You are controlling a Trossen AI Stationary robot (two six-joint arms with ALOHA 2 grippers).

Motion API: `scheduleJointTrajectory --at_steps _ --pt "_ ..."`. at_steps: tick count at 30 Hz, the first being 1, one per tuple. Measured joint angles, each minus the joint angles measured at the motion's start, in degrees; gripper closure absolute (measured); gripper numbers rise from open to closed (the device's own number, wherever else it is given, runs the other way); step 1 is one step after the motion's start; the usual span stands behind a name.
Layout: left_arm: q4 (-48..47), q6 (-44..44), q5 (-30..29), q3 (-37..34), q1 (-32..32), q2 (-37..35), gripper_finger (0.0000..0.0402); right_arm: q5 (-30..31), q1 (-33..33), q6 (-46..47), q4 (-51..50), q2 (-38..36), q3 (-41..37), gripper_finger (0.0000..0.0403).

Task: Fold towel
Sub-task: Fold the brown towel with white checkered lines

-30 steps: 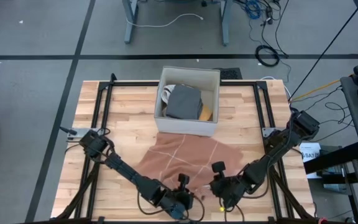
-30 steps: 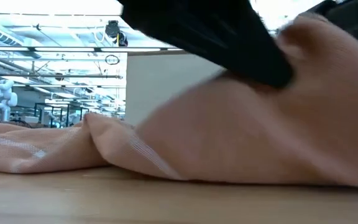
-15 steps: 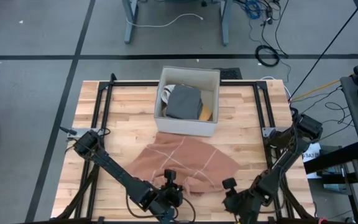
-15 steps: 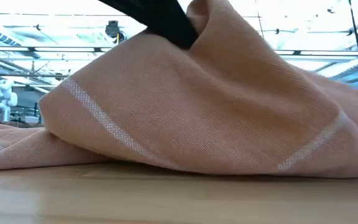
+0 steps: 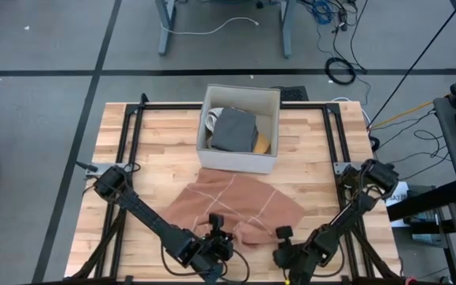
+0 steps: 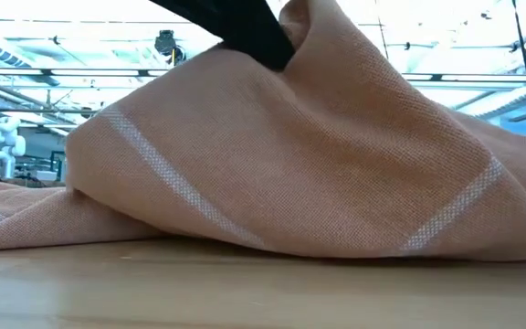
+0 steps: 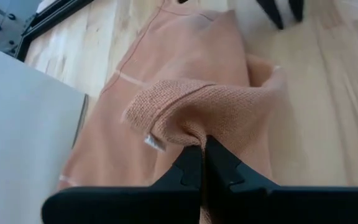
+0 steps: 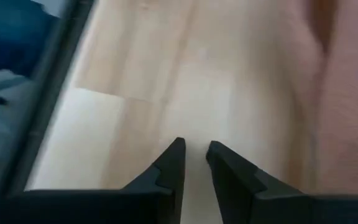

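A peach towel with pale stripes (image 5: 240, 204) lies spread on the wooden table in front of a white box. Its near edge rises into a peak in the low view (image 6: 318, 137). My left gripper (image 5: 217, 237) is at that near edge, shut on a bunch of the towel (image 7: 191, 118). My right gripper (image 5: 285, 250) stands to the right of the towel near the table's near edge. It hovers over bare wood (image 8: 194, 154) with a narrow gap between its fingers and holds nothing. The towel's edge shows beside it (image 8: 347, 93). My left gripper pinches a bunched fold of the towel's near edge (image 7: 199, 132) between its two fingers, close to a small white tag (image 7: 155, 142). The dark finger (image 6: 245, 32) comes from above. The held part is lifted into a peak, and the rest of the towel lies on the table.
A white open box (image 5: 240, 127) holding grey and yellow folded cloths stands at the table's far middle, touching the towel's far edge. Black frame rails (image 5: 129, 134) run along both sides. Bare wood (image 5: 157, 158) lies left and right of the towel.
My right gripper has drawn off the towel's near edge toward the table's near edge, then come a little back left. My left gripper has shifted toward the table's left, and the towel's near edge has risen with it into a tall peak; the far part has stayed put.
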Motion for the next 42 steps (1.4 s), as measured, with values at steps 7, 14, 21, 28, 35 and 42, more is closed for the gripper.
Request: scheduleJointTrajectory --at_steps 7,14,21,28,35,42 --pt "1.62 -0.11 0.02 0.02 -2.24 -0.01 0.0401 11.58 -1.18 -2.72 -7.98 -1.33 -0.25 0.0339" --pt "2.59 -0.63 0.21 0.02 -4.12 -0.01 0.0401 16.39 -3.58 -2.20 -15.25 -1.40 -0.26 0.0328" --pt "2.53 -1.77 3.34 0.00 -4.82 0.00 0.0401 16.20 -3.90 -3.82 -15.92 -2.59 -0.26 0.0305" --pt "2.60 -2.68 7.68 0.01 -4.96 0.00 0.0401 17.77 -4.60 -5.65 -16.82 -6.12 -0.22 0.0298" --pt "3.05 -3.88 9.96 0.01 -5.46 -0.01 0.0401 14.51 -8.08 -10.23 -15.02 -4.93 -0.22 0.0298" --pt "3.03 -4.39 11.27 0.00 -6.58 0.00 0.0401 14.79 -9.88 -13.09 -17.84 -5.81 -0.22 0.0289"
